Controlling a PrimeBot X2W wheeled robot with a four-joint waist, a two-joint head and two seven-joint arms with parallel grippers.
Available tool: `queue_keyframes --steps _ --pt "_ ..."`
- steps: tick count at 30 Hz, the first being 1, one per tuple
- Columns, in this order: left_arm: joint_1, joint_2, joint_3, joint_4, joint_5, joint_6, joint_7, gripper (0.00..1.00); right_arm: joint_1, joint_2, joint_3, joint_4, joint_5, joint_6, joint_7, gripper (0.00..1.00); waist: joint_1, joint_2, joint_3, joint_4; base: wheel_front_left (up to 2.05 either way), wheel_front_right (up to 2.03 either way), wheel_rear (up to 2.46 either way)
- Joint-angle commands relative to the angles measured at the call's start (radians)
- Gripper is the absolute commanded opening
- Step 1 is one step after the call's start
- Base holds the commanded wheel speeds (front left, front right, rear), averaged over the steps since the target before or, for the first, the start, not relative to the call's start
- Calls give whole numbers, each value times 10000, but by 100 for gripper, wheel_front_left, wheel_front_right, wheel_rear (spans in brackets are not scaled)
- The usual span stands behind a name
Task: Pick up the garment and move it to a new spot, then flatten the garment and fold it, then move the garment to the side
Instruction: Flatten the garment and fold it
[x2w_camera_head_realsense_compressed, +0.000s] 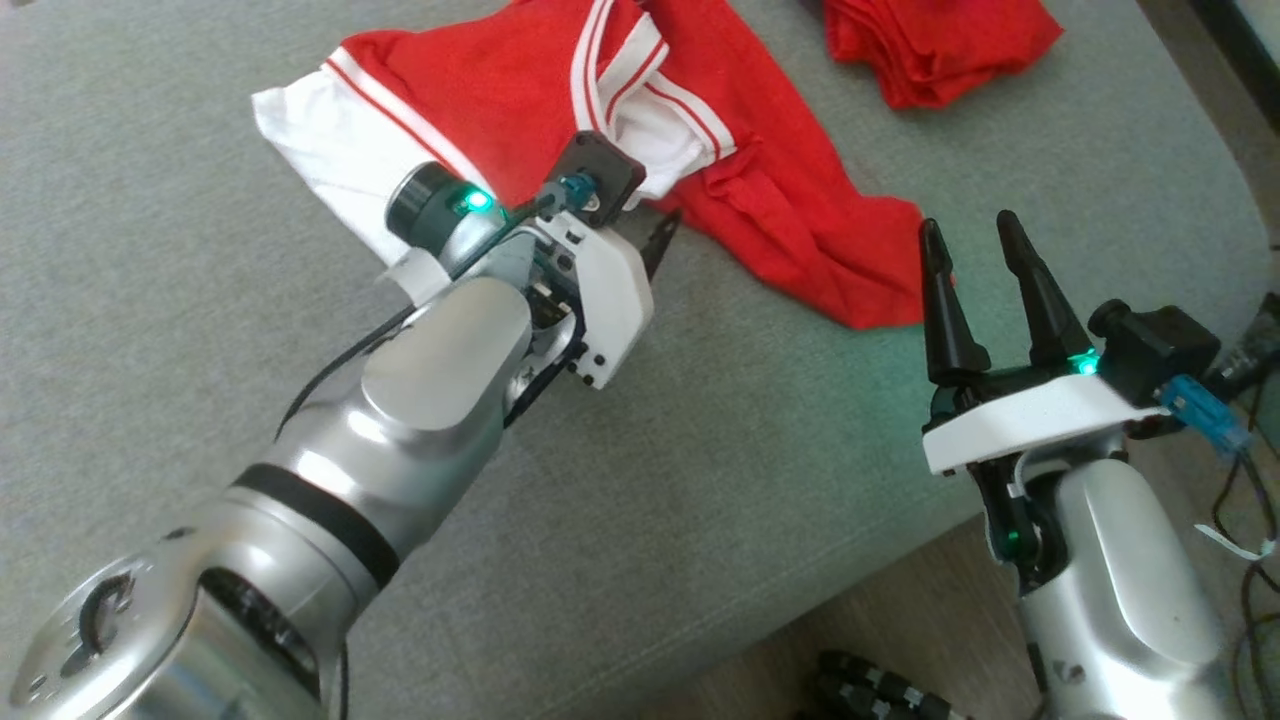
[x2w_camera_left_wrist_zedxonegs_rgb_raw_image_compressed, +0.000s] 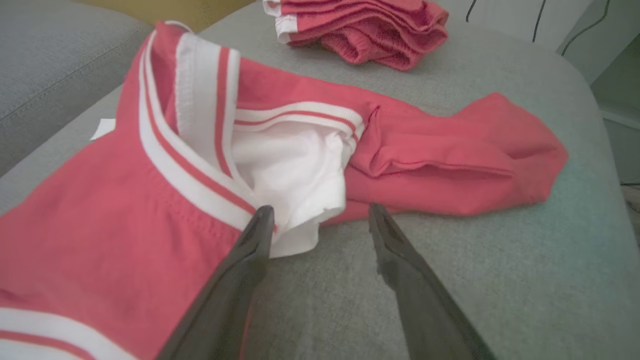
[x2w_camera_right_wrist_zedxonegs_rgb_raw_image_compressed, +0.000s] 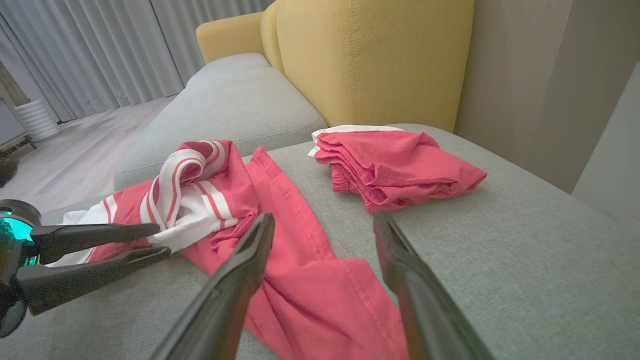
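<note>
Since neither gripper has hold of anything, items are listed as they lie, nearest first.

1. Left gripper. Jaws spread wide and empty. The tips sit low over the cushion at the garment's near edge. One finger is at the white sleeve hem, though contact cannot be told, and the other is over bare cushion. Judged: placed to straddle that hem for the first pick.

2. Right gripper. Jaws wide and empty, at 3 o'clock in the head view, fingers pointing to 12. The tips are just beside the garment's red tail. Judged: on standby, or lined up for a second hold so the cloth can be lifted spread rather than bunched.

3. Cushion. Grey sofa seat that bears all the cloth. The bare stretch toward 6 o'clock is judged a likely new spot.

4. Garment. Red, with white striped trim and white sleeves. It lies rumpled from 11 to 2 o'clock in the head view, collar band standing up, one red part trailing toward 4. It is not lifted and not flat. Judged: the whole task is ahead.

5. Pile. A second red piece, folded, at 1 o'clock and apart from the garment. Judged: it marks the side where finished work goes.

6. Backrest. Yellow, at 12 o'clock behind the pile in the right wrist view.

7. Curtains. Grey, farthest, at 10 o'clock.
</note>
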Motion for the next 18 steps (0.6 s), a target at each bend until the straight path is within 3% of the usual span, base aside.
queue_keyframes --steps 1,3,4,5,6,13,18 --pt "-608 -19 75 -73 1 -26 -88 100 14 -34 199 -350 36 -7 7 100 0 0 42 -89 0 0 0" --pt "-658 -27 -30 129 -64 -66 -134 49 12 -34 228 -335 69 -7 -6 100 0 0 44 -166 0 0 0" --pt "-685 -29 -96 160 -95 -72 -177 34 13 -34 232 -330 83 -7 -16 100 0 0 46 -194 0 0 0" --pt "-704 -30 -153 172 -145 -75 -217 11 19 -34 228 -324 93 -7 -30 100 0 0 45 -212 0 0 0" --pt "-726 -31 -225 164 -186 -86 -256 0 28 -34 214 -310 100 -7 -45 100 0 0 41 -219 0 0 0" --pt "-797 -34 -560 -224 -671 -5 -655 0 80 -34 63 -157 37 -7 -54 100 0 0 -307 29 0 0 0" --pt "-856 -34 -690 -965 -1241 -56 -779 0 255 -33 -204 -156 -240 -7 106 100 0 0 -974 688 0 0 0"
